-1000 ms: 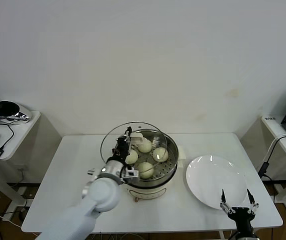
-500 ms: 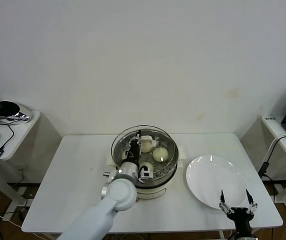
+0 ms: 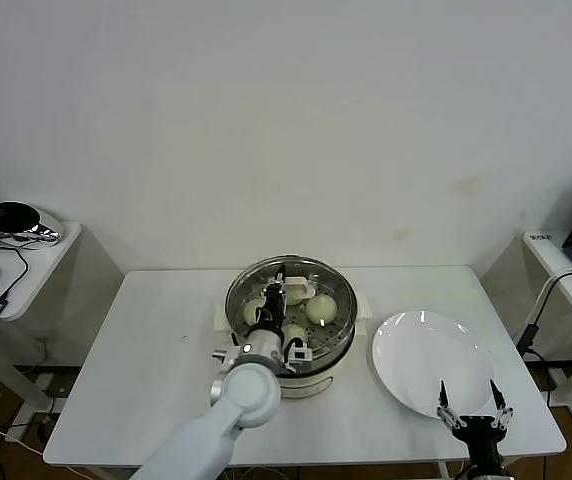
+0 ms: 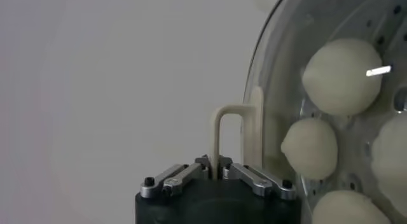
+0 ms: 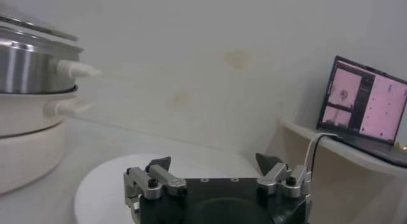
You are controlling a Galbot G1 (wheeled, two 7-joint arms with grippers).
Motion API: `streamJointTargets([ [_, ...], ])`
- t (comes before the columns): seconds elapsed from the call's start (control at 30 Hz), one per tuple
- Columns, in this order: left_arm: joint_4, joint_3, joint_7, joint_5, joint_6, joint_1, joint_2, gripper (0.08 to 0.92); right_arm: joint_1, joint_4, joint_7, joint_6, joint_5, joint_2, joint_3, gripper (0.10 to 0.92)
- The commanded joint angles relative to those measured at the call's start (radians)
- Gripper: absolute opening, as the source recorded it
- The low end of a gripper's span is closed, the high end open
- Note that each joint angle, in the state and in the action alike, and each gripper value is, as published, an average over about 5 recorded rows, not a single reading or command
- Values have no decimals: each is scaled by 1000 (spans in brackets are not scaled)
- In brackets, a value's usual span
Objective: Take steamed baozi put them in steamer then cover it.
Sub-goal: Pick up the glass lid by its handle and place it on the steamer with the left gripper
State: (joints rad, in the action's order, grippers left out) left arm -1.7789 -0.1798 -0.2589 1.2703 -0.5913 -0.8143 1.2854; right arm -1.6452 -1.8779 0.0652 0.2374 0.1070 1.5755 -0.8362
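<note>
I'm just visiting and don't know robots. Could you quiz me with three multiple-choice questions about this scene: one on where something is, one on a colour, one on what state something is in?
1. Where are the steamed baozi?
A. On the plate
B. In the steamer
C. On the bare table

2. What colour is the plate?
A. White
B. Blue
C. Black

3. What is the left gripper doing?
A. Hanging open over the plate
B. Squeezing a bun
C. Shut on the cover

Answers: 1 B, they lie on the perforated floor of the steamer. 2 A, it is plain white. 3 C, its fingers pinch the cream handle of the cover. The right gripper waits open near the plate.
</note>
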Motion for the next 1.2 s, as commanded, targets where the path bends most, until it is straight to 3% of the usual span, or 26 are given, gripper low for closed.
streamJointTargets([
  [0.03, 14, -4, 1, 19, 2, -5, 17, 149, 0, 1, 0, 1, 1, 1, 2, 823],
  [0.73, 35, 9, 18, 12, 18, -21, 43, 166, 4, 11, 3, 3, 2, -1, 3, 823],
  [1.0, -11, 16, 24, 0, 22, -41, 23, 378, 4, 14, 4, 4, 4, -1, 8, 823],
  [1.2, -142, 40, 37, -55, 37, -125, -57, 551, 2, 14, 4, 5, 7, -2, 10, 823],
])
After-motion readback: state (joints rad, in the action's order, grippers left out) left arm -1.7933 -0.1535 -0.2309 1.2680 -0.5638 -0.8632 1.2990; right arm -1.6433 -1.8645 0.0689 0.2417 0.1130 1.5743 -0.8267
